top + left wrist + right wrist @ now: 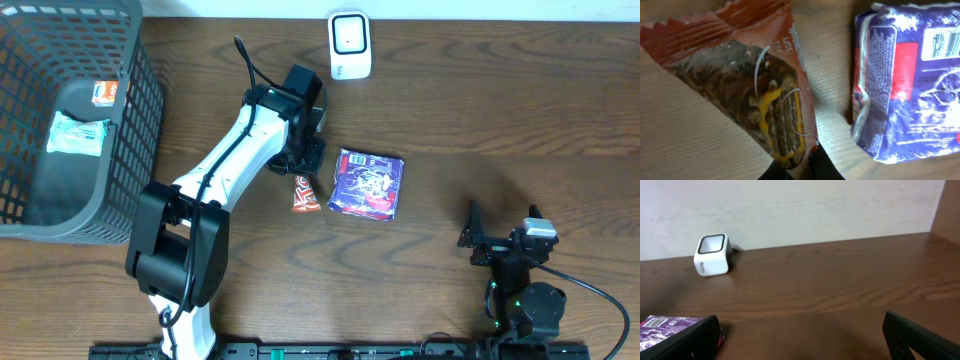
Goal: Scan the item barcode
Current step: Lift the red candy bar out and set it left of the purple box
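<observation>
Glistening crinkly snack wrapper (747, 75) (zigzag-cut edge)

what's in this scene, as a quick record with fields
left gripper: shut on the end of the bar
right gripper: open, empty, near side of table
pack: lying flat just right of bar, small gap between
scanner: far edge, nothing in front of it
basket: far left, holds packets

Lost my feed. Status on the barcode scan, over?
Left gripper shut on snack bar. Right gripper open, off to the side. Purple packet beside bar, not touching. Scanner at far edge.
</observation>
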### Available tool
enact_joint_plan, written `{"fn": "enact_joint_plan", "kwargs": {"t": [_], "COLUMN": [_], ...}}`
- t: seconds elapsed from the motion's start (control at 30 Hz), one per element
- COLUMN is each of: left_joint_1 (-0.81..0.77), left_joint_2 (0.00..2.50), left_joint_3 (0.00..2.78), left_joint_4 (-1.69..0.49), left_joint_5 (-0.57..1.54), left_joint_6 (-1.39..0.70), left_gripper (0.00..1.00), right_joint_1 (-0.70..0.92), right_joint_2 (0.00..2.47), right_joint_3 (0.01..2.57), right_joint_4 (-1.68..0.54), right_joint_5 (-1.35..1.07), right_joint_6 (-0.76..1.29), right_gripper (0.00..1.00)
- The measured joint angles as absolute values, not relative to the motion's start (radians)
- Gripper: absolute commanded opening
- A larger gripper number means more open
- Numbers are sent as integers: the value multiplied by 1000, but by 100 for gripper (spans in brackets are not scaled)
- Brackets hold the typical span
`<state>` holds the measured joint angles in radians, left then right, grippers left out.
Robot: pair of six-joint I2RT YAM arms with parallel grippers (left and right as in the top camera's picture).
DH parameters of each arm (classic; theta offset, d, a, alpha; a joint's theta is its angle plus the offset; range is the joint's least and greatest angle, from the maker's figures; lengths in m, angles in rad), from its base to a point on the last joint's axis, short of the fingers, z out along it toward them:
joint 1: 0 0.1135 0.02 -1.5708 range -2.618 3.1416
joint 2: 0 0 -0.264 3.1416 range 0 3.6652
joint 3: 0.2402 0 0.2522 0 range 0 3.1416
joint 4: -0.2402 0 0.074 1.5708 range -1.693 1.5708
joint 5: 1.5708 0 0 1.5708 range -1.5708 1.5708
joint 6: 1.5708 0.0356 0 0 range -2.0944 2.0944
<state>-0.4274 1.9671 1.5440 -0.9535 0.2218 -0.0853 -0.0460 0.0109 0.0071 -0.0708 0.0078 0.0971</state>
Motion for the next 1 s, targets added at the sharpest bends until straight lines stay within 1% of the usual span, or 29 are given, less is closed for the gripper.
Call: {"fn": "enact_joint_plan", "kwargs": {"t": [0.03, 0.07, 0.1, 0.13, 0.17, 0.47, 0.53, 0.57, 0.6, 0.63, 0.73, 0.8, 0.83, 0.93, 1.0], "left_joint_1": [-427, -427, -427, -427, -427, -428, -427, -425, -421, -415, -382, -350, -332, -263, -203], "left_joint_2": [1967, 1967, 1967, 1967, 1967, 1962, 1949, 1937, 1919, 1895, 1790, 1696, 1648, 1518, 1461], "left_joint_3": [1544, 1544, 1544, 1544, 1544, 1549, 1570, 1590, 1617, 1647, 1737, 1784, 1799, 1821, 1826], "left_joint_4": [-958, -963, -964, -963, -964, -1025, -1039, -1042, -1043, -1041, -1008, -956, -928, -868, -841], "left_joint_5": [238, 255, 278, 297, 316, 391, 393, 394, 395, 394, 389, 356, 324, 175, 62], "left_joint_6": [-91, -98, -99, -103, -105, -109, -108, -105, -101, -93, -44, -14, -1, 2, -33], "left_gripper": [17, 21, 22, 25, 32, 34, 40, 45, 56, 69, 98, 100, 98, 98, 98], "right_joint_1": [-46, -46, -46, -46, -46, -46, -46, -46, -46, -46, -46, -46, -46, -46, -46], "right_joint_2": [11, 11, 11, 11, 11, 11, 11, 11, 11, 11, 11, 11, 11, 11, 11], "right_joint_3": [7, 7, 7, 7, 7, 7, 7, 7, 7, 7, 7, 7, 7, 7, 7], "right_joint_4": [-71, -71, -71, -71, -71, -71, -71, -71, -71, -70, -71, -71, -71, -71, -71], "right_joint_5": [8, 8, 8, 8, 8, 8, 8, 8, 8, 8, 8, 8, 8, 8, 8], "right_joint_6": [97, 97, 97, 97, 97, 97, 97, 97, 97, 97, 97, 97, 97, 97, 97], "right_gripper": [99, 99, 99, 99, 99, 99, 99, 99, 99, 99, 99, 99, 99, 99, 99]}}
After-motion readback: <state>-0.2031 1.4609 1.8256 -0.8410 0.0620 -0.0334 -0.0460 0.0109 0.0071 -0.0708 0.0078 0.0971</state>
